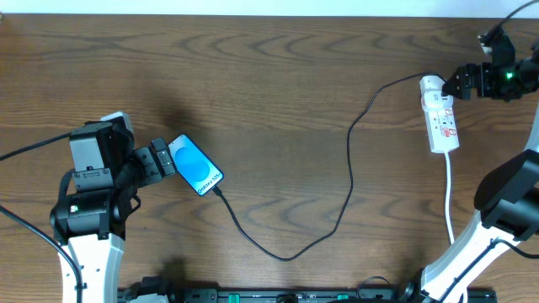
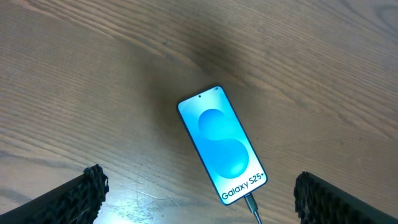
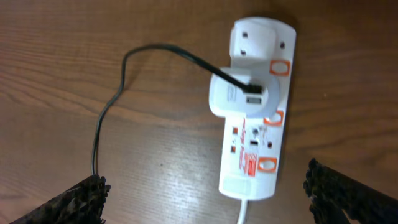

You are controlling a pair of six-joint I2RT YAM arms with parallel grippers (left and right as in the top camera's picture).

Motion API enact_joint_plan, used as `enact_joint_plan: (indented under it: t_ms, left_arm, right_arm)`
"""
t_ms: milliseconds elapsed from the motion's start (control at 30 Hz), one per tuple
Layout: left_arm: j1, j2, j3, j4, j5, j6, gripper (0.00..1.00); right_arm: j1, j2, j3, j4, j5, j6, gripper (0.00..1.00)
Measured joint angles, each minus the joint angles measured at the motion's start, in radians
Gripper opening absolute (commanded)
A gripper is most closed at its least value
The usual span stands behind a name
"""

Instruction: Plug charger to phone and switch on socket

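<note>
The phone (image 1: 196,165) lies flat at the left of the table, its light-blue screen facing up and showing "Galaxy S25" (image 2: 222,143). The charger's thin black cable (image 1: 349,168) has its tip plugged into the phone's bottom edge (image 2: 250,202). It loops across the table to a white adapter (image 3: 239,96) seated in the socket strip (image 1: 440,118), (image 3: 252,174). The strip has orange switches (image 3: 266,165). My left gripper (image 1: 160,160), (image 2: 199,190) is open and hovers over the phone's near end, holding nothing. My right gripper (image 1: 453,84), (image 3: 205,186) is open above the strip, holding nothing.
The strip's white cord (image 1: 449,202) runs toward the front edge beside my right arm. The cable's loop (image 1: 286,255) lies on the wooden table (image 1: 269,67) near the front middle. A black rail (image 1: 295,295) runs along the front edge.
</note>
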Motion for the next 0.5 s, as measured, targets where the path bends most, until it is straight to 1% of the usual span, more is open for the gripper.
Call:
enact_joint_plan:
  t_ms: [267, 500]
  left_arm:
    - [0.000, 0.000, 0.000, 0.000, 0.000, 0.000, 0.98]
    - [0.000, 0.000, 0.000, 0.000, 0.000, 0.000, 0.98]
  right_arm:
    - [0.008, 0.039, 0.002, 0.006, -0.002, 0.001, 0.99]
    - [0.008, 0.145, 0.002, -0.005, -0.007, 0.001, 0.99]
